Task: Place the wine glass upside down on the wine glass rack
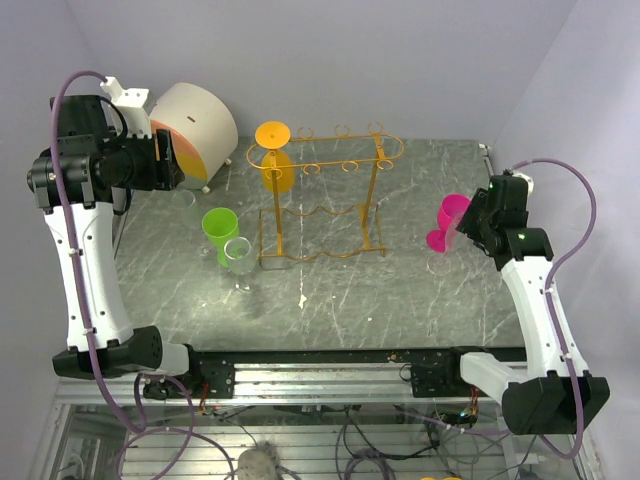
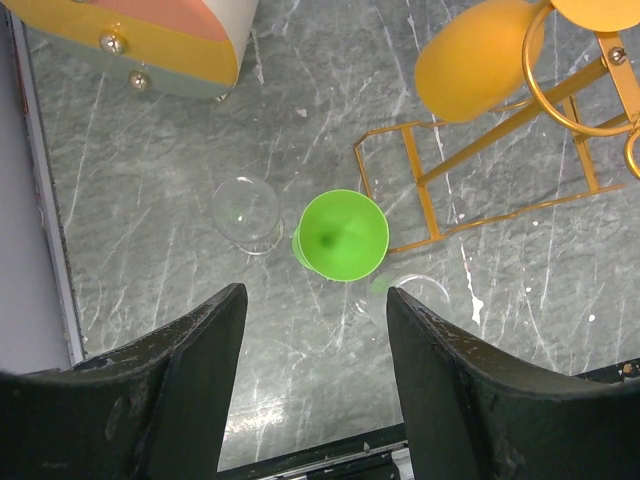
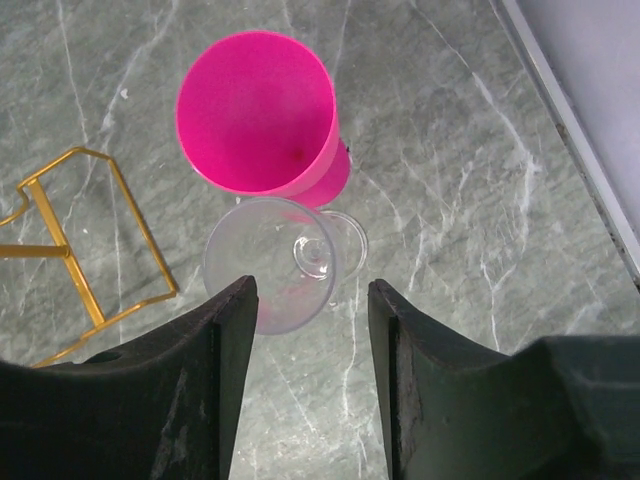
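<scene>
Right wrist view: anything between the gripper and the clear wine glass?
Nothing visible. The clear wine glass stands just ahead of the open right gripper; the pink glass is behind it, out of the path.

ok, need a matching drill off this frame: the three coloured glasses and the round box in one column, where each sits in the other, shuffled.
Things:
1. orange glass
2. green glass
3. pink glass
4. round white box

Places:
A. upright on the table, right of the wine glass rack
B. hanging upside down at the rack's left end
C. far left of the table, behind the other things
D. upright on the table, left of the rack

Pairs: 1-B, 2-D, 3-A, 4-C
</scene>
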`<action>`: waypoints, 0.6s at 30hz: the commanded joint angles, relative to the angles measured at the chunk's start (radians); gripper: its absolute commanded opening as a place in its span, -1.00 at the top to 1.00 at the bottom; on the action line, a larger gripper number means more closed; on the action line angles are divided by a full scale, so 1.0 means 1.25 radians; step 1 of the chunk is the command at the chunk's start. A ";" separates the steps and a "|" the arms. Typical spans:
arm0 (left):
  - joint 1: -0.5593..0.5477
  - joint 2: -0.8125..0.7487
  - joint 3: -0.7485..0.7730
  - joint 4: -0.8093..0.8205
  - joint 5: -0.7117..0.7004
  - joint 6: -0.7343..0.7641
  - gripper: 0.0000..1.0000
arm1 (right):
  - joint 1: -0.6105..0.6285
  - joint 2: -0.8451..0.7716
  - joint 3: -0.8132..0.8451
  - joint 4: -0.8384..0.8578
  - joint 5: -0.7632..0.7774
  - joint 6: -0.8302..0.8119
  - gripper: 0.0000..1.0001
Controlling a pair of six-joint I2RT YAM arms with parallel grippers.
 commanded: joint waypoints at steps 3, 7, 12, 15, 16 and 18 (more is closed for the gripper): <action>-0.001 -0.020 -0.009 0.024 0.030 0.006 -0.38 | -0.019 0.015 -0.021 0.049 0.007 -0.019 0.11; -0.002 -0.020 -0.007 0.025 0.033 0.006 -0.39 | -0.034 0.024 -0.025 0.064 -0.010 -0.020 0.12; -0.002 -0.023 -0.017 0.029 0.029 0.004 -0.38 | -0.042 0.033 -0.025 0.069 -0.027 -0.020 0.22; -0.001 -0.027 -0.025 0.033 0.025 0.002 -0.38 | -0.043 0.036 -0.028 0.073 -0.037 -0.019 0.36; -0.001 -0.028 -0.026 0.033 0.025 0.002 -0.38 | -0.046 0.038 -0.028 0.075 -0.041 -0.020 0.39; -0.001 -0.031 -0.028 0.033 0.023 0.003 -0.38 | -0.047 0.044 -0.026 0.076 -0.045 -0.021 0.39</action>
